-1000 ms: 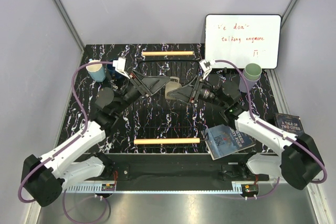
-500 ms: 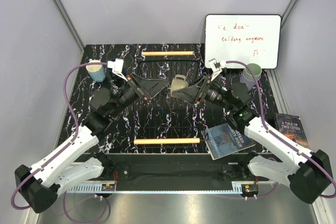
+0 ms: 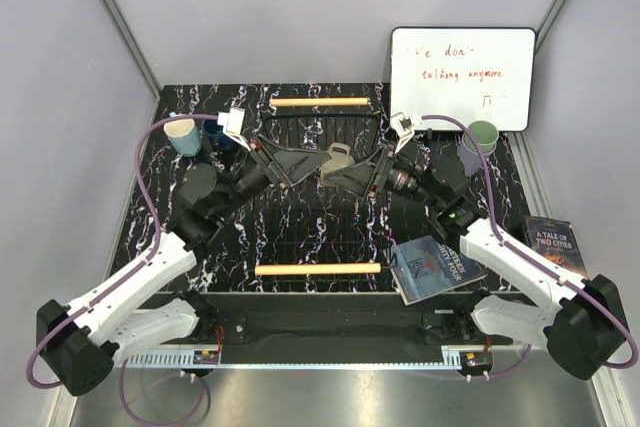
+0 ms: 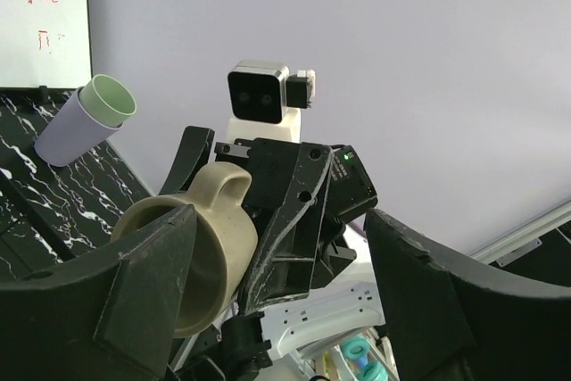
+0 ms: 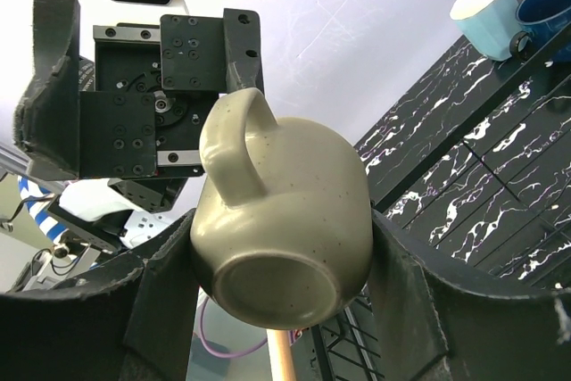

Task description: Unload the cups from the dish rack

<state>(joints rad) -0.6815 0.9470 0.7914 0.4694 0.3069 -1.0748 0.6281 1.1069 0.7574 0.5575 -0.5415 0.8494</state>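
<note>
Beige mug [image 5: 281,220] tight between the right fingers [image 5: 419,310], left fingers [image 4: 428,301] wide apart just beside it

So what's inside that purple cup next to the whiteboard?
A pale green tumbler is nested inside the lavender tumbler, its rim poking out. The green one's mouth looks empty; its bottom is hidden.

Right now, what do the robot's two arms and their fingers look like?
The left arm and right arm match: white shells on the lower links, black joints and black housings farther out. A purple cable loops alongside each, and a small white camera sits at each wrist. The fingers are broad, matte black wedges. A green light glows on the right arm.
</note>
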